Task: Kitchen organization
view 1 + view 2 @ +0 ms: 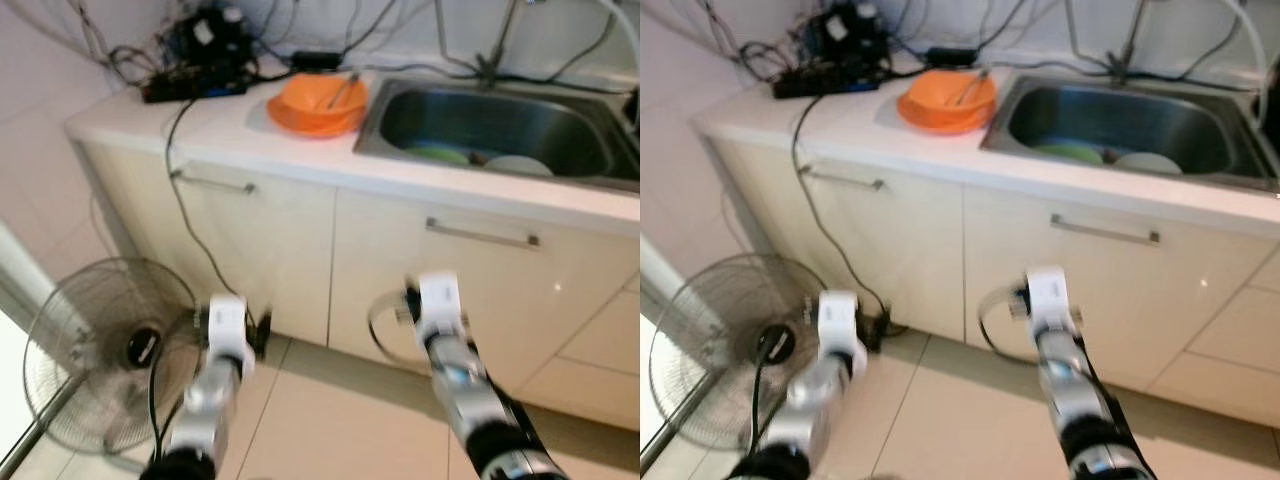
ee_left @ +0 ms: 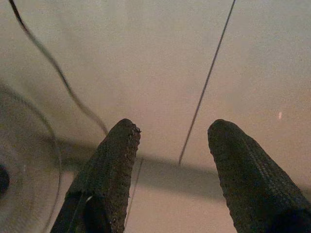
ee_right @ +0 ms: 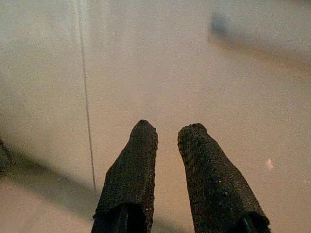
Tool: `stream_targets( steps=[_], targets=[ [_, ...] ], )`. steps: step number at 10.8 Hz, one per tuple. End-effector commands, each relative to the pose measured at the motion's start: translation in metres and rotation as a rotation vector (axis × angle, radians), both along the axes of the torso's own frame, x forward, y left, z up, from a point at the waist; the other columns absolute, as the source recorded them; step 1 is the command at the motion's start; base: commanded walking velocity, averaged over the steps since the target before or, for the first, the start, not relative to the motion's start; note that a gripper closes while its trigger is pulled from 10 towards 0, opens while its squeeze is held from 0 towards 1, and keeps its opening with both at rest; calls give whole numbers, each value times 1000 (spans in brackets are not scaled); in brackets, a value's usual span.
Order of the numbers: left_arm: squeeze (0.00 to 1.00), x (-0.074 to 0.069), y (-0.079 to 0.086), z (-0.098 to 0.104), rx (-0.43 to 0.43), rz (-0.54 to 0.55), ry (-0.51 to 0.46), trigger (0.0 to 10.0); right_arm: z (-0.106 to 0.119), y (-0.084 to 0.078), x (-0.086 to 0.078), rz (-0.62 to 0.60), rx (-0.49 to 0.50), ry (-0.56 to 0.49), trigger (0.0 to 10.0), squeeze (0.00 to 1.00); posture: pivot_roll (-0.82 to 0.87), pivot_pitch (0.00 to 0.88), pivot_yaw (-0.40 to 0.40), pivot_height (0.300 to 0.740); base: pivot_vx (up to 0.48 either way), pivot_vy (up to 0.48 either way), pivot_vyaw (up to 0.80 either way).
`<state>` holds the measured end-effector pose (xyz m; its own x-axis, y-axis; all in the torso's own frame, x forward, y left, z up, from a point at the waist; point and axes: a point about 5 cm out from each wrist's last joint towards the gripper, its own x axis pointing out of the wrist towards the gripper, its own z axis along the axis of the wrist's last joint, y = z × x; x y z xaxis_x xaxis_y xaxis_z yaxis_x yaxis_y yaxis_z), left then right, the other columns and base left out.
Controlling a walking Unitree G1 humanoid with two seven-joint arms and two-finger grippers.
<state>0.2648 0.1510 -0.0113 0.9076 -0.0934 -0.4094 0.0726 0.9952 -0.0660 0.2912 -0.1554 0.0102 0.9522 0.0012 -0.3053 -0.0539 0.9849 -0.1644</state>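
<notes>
We stand before a cream cabinet run [image 1: 300, 250], both arms held low ahead of us. Our left gripper [image 2: 172, 145] points at the cabinet front with its fingers spread wide and nothing between them. Our right gripper [image 3: 167, 141] faces the same front, fingers a narrow gap apart, also empty.

The things to organise lie up on the counter [image 1: 150, 125], toward twelve o'clock. The orange bowl [image 1: 317, 105] sits there at about eleven o'clock, just beside the steel sink [image 1: 500, 125], with a thin utensil [image 1: 342, 90] leaning in it. We judge the bowl to be light, stiff plastic, probably smooth and a little slippery; its rim looks the best place to pinch. The bowl stands upright, mouth up, and being round has no long axis. The utensil's long axis runs from the bowl's middle toward one o'clock, its raised end over the sink-side rim.

In the sink at one o'clock lie a green dish [image 1: 438, 155] and a white dish [image 1: 518, 165], side by side; if ceramic, they are heavier and fragile. A tangle of cables [image 1: 200, 50] lies at ten o'clock, and a floor fan [image 1: 110, 350] stands at eight o'clock.
</notes>
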Motion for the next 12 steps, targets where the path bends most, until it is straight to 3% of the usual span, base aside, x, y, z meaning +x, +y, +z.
stream_targets(
  steps=[1,3,4,5,8,9,12],
  targets=[
    [0,-19,9,-21,35,23,110,10000,-23,-9,-18,-12,-19,123,10000,0,126,0,28,740,0,0,0],
    [0,-44,16,-43,63,41,236,10000,-55,-26,-52,-84,31,328,10000,0,122,0,28,740,0,0,0],
    [0,-67,22,-60,74,86,336,10000,-75,-40,-82,-125,43,457,10000,0,120,0,32,740,0,0,0],
    [0,-78,23,-67,76,82,392,10000,-83,-43,-95,-130,38,505,10000,0,115,0,37,740,0,0,0],
    [0,-102,25,-80,95,53,513,10000,-94,-49,-117,-193,69,583,10000,0,103,0,50,740,0,0,0],
    [0,-104,28,-81,81,77,515,10000,-98,-46,-124,-182,89,625,10000,0,103,0,50,740,0,0,0],
    [0,-101,30,-79,94,64,498,10000,-98,-40,-122,-159,91,621,10000,0,109,0,55,740,0,0,-267]
  ],
)
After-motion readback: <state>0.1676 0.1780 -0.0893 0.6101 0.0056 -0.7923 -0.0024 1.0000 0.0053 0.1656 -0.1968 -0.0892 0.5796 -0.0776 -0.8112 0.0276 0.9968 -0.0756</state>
